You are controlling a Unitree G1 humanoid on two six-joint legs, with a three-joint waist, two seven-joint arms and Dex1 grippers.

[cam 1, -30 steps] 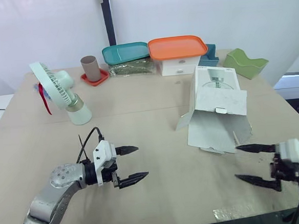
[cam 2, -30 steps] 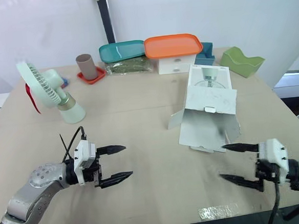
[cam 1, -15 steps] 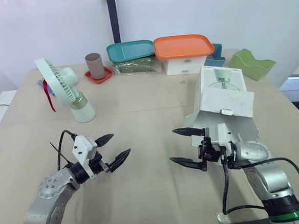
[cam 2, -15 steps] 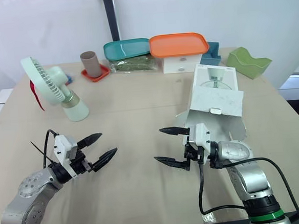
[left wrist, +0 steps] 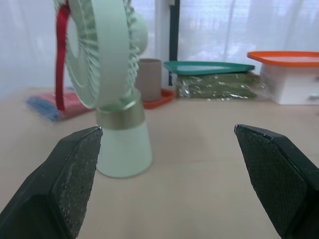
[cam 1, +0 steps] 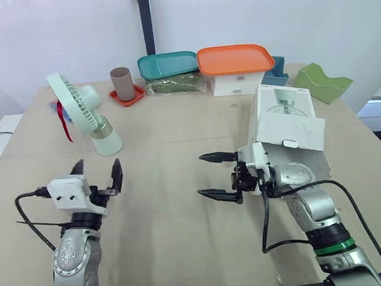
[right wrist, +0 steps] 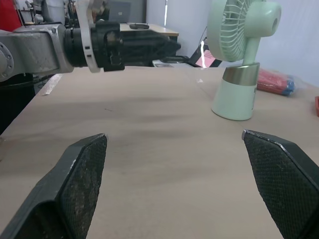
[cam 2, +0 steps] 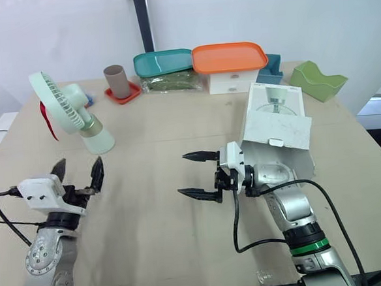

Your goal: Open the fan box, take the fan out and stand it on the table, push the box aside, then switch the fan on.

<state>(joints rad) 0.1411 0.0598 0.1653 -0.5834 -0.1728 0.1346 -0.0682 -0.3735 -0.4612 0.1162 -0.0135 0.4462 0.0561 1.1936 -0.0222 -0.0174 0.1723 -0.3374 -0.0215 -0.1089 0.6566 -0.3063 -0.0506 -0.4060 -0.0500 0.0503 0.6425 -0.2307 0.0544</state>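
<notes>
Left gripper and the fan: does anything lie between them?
Nothing: bare table runs from the left gripper to the fan, clearest in the left wrist view.

Mint-green fan [cam 1: 78,106], white box [cam 1: 286,120], orange lid [cam 1: 235,59], teal lid [cam 1: 167,65].

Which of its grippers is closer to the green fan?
Left. The left gripper sits just in front of the fan; the right gripper is farther off, beside the box.
</notes>
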